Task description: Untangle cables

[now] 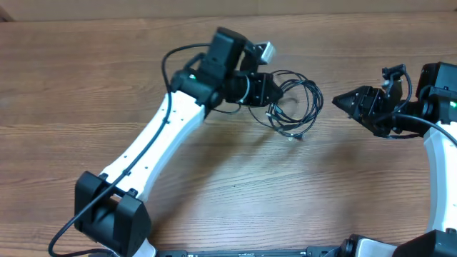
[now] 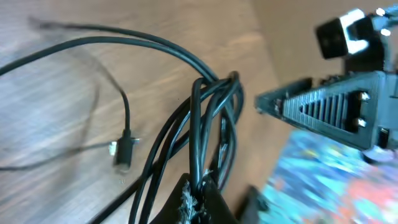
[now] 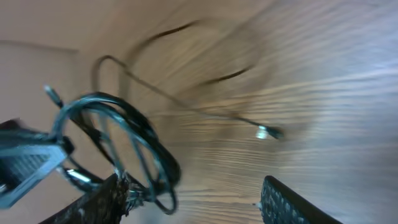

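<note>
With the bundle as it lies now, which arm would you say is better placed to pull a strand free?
Right: the right gripper is open, empty and aimed at the cables; the left gripper is shut on them.

The overhead camera hangs above the wooden table (image 1: pixel 71 64) and looks straight down, far enough off to take in the left arm (image 1: pixel 153 139), the right arm (image 1: pixel 437 153) and the cables (image 1: pixel 294 103) between them; the left wrist camera rides just behind its own fingers (image 2: pixel 202 202), looking along them at the cables from very close, its picture tilted; the right wrist camera sits low, looks past its own fingers (image 3: pixel 292 202) across the wood, and is blurred; all three views share the cables; the left wrist view catches the right gripper (image 2: pixel 267 104) at its right side, the right wrist view the left gripper (image 3: pixel 37 158) at its left edge, so the two face one another.
</note>
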